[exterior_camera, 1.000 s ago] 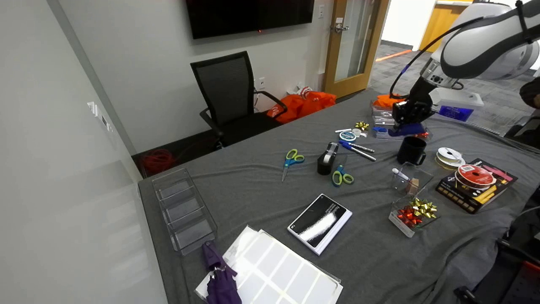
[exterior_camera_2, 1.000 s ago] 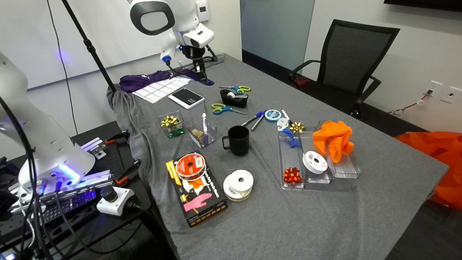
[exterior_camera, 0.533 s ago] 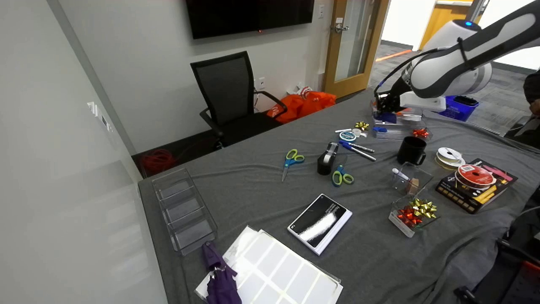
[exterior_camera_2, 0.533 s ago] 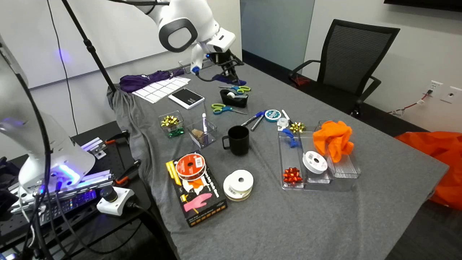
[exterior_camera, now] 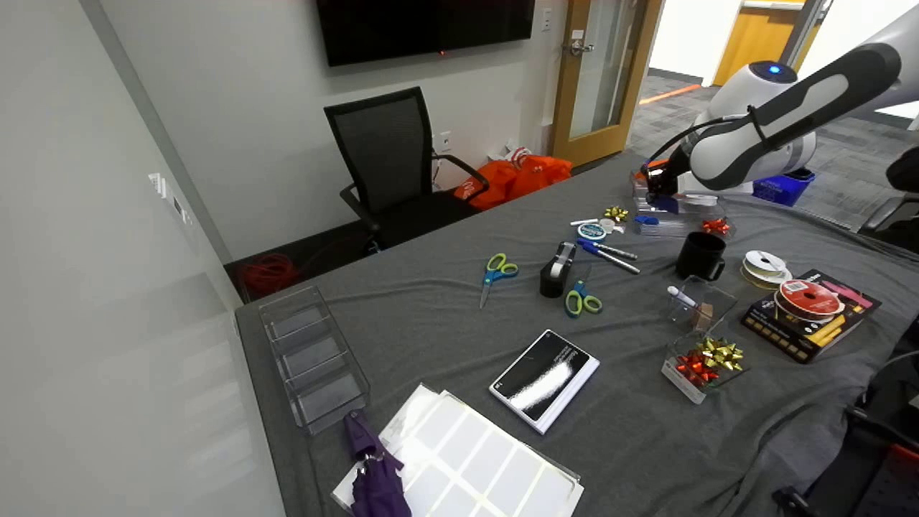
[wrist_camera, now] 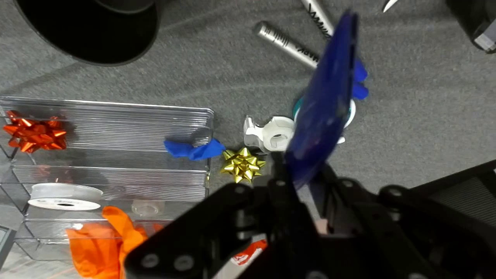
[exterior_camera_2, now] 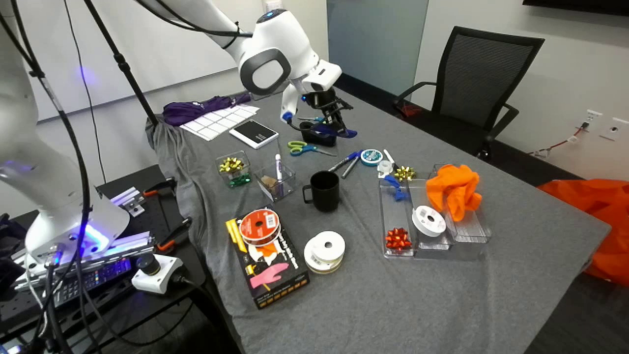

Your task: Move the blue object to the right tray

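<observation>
Black two-fingered hand (wrist_camera: 304,169), nearly closed, has thin, flat dark-blue obj. (wrist_camera: 321,100) pinched in it. Obj. is in air over grey-cloth table (exterior_camera_2: 393,305), partly hiding black tape dispenser (exterior_camera_2: 318,140) in an ext. view & apart from clear plastic compartment tray (exterior_camera_2: 395,215). Tray has crumpled orange cloth (exterior_camera_2: 453,189), white ribbon spool (exterior_camera_2: 422,221) & shiny red bow (exterior_camera_2: 398,239) in it.

Your gripper (wrist_camera: 304,172) has the blue thing (wrist_camera: 324,97) pinched; wrist view's got mug (wrist_camera: 91,33) at 10 o'clock, tray (wrist_camera: 124,128) around 9.

Red spool (exterior_camera_2: 259,223) atop blk bx (exterior_camera_2: 273,270)
</observation>
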